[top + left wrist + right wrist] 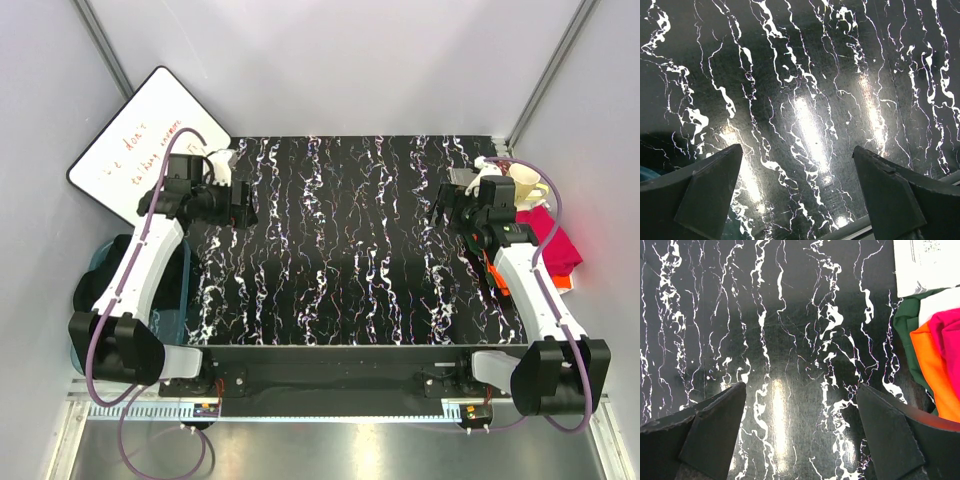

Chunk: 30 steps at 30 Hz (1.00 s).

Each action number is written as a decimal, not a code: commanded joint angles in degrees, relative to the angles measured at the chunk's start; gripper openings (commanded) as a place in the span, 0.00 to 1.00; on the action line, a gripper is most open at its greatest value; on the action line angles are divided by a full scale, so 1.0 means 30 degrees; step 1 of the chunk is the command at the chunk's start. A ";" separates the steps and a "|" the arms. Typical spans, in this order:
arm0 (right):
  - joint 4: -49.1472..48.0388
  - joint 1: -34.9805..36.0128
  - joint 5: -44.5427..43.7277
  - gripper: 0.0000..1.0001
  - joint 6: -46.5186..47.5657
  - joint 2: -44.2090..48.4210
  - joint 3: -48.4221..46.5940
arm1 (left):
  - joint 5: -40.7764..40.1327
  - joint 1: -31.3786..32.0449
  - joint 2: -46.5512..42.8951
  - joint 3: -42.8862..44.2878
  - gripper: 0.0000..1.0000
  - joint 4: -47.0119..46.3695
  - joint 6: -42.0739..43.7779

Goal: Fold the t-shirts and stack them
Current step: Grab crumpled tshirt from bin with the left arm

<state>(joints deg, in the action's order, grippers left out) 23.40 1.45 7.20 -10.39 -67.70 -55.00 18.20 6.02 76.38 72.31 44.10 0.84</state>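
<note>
A magenta-pink t-shirt (556, 246) lies bunched at the table's right edge, beside my right arm, with an orange piece (566, 283) by it. In the right wrist view the pink cloth (949, 335), the orange piece (935, 372) and a dark green cloth (906, 322) sit at the right edge. No plain black t-shirt shows on the table. My left gripper (241, 205) (797, 147) is open and empty over the bare table at the back left. My right gripper (447, 206) (801, 385) is open and empty over the bare table, left of the pink pile.
The tabletop (340, 250) is glossy black with white marble veins. A cream mug (526, 186) stands at the back right. A whiteboard (150, 140) leans at the back left. A blue bin (92, 275) with something dark in it sits left of the table. White paper (927, 262) lies near the pile.
</note>
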 commanded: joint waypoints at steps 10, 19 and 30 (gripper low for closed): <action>0.0023 0.0131 0.0588 1.00 -0.0139 -0.0021 -0.0914 | 0.1431 0.0044 -0.1057 -0.0461 0.99 -0.1135 -0.2540; 0.0433 0.0131 0.0236 1.00 0.0007 0.0595 -0.0474 | -0.7428 0.0015 0.0058 0.0502 0.99 0.0562 -0.3089; 0.0609 0.0160 0.0587 1.00 0.0095 -0.0341 -0.0913 | -1.4094 -0.4785 0.0703 0.0536 0.99 0.3114 -0.6079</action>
<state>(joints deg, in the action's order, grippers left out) 25.26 1.45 8.16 -10.35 -67.53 -55.09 -17.50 -1.93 78.91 73.69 50.92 -12.60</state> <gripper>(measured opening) 0.994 0.987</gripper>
